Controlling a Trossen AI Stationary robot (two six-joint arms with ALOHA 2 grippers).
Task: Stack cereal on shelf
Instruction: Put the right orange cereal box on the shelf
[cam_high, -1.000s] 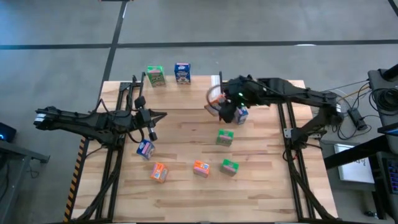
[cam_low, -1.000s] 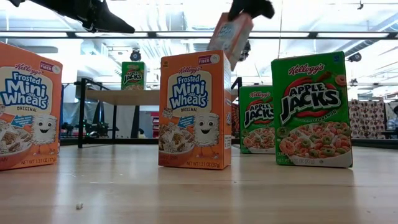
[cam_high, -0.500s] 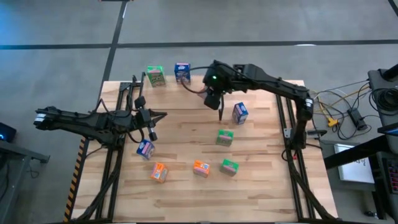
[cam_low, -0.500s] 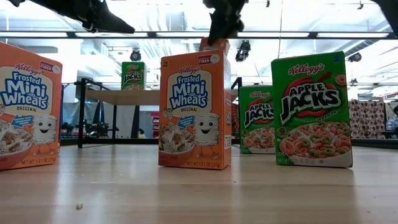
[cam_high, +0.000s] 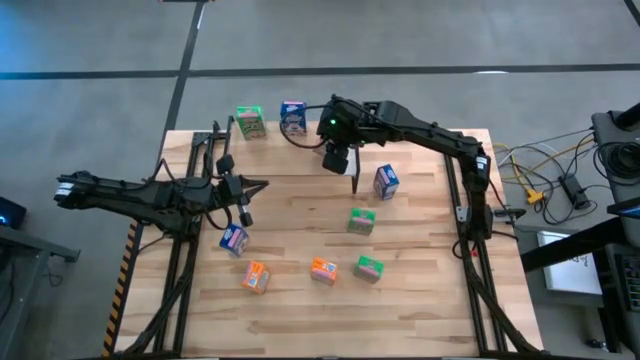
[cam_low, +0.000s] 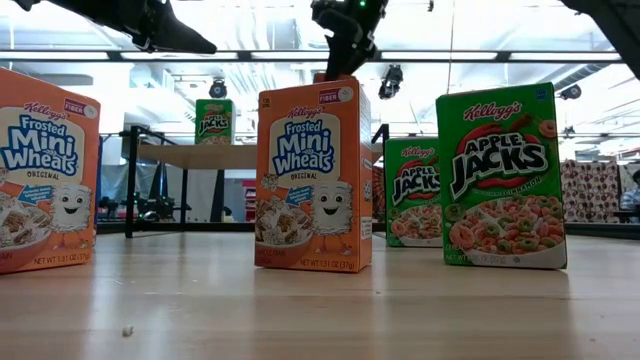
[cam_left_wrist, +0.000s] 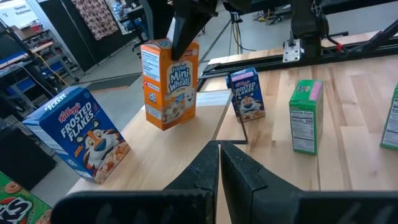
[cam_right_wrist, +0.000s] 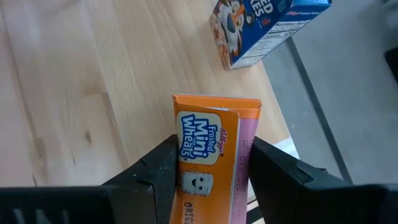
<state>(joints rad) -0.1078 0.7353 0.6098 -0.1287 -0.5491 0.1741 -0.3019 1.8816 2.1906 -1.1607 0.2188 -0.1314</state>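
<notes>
My right gripper (cam_high: 340, 152) is shut on an orange cereal box (cam_left_wrist: 169, 84) over the shelf (cam_high: 290, 155) at the table's far edge. On the shelf stand a green box (cam_high: 250, 121) and a blue box (cam_high: 293, 117), just left of the held one. From above, the gripper hides the orange box. I cannot tell whether its lower end touches the board. My left gripper (cam_high: 262, 185) waits shut above the table's left side. Several more cereal boxes stand on the tabletop. My right gripper pinches the orange box between its two fingers (cam_right_wrist: 155, 177), one on each of two opposite sides (cam_right_wrist: 183, 165). It has the box by its upper end (cam_left_wrist: 177, 46), coming from above at a slant. The box hangs nearly upright, a little tilted, right above the shelf board.
On the tabletop stand a blue box (cam_high: 385, 181), a green box (cam_high: 361, 221), a blue box (cam_high: 233, 239), two orange boxes (cam_high: 255, 277) (cam_high: 322, 270) and a green box (cam_high: 369, 268). Black frame rails run along both sides of the table.
My right gripper has carried the orange box toward the table's left and far edge, from beside the blue box on the tabletop to over the shelf. Its wrist has rolled, and the box has turned from strongly tilted to nearly upright and come lower.
</notes>
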